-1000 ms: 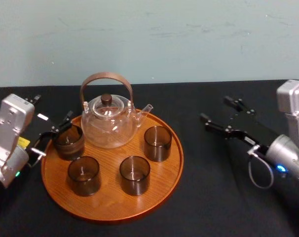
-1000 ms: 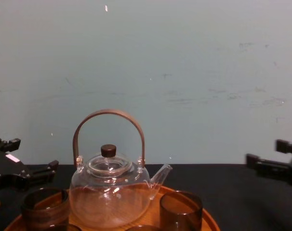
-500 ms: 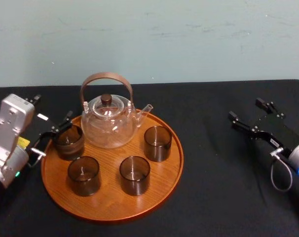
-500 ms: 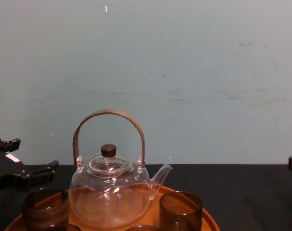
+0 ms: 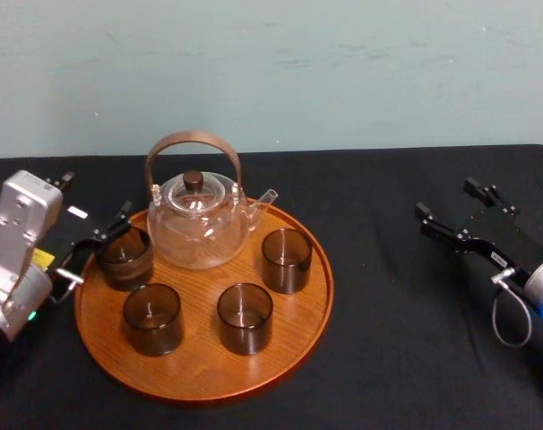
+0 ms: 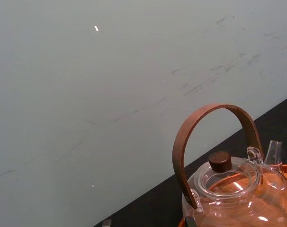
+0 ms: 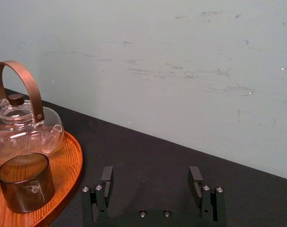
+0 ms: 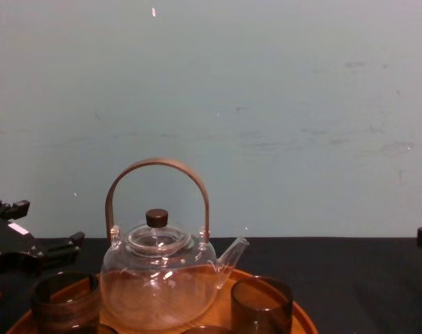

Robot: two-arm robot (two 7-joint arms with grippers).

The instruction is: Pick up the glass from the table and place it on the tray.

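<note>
The round orange-brown wooden tray [image 5: 200, 360] lies left of centre on the black table. Several dark smoky glasses stand upright on it. One glass [image 5: 124, 258] sits at the tray's left edge, with my left gripper [image 5: 98, 244] open right beside it, fingers spread wide and reaching just past its left side. From the chest view that glass [image 8: 63, 300] rests on the tray below the left gripper [image 8: 40, 226]. My right gripper [image 5: 446, 199] hovers open and empty over bare table far to the right; its fingers [image 7: 105, 176] are well apart in the right wrist view.
A clear glass teapot [image 5: 198, 219] with a brown hoop handle and dark knob stands at the back of the tray. Other glasses [image 5: 286, 260] [image 5: 245, 317] [image 5: 151, 318] fill the tray's front and right. Black tablecloth [image 5: 388, 340] spreads right of the tray. A pale wall stands behind.
My right gripper has drawn back to the right, away from the tray, then come to rest. The left gripper and all the glasses have stayed put.
</note>
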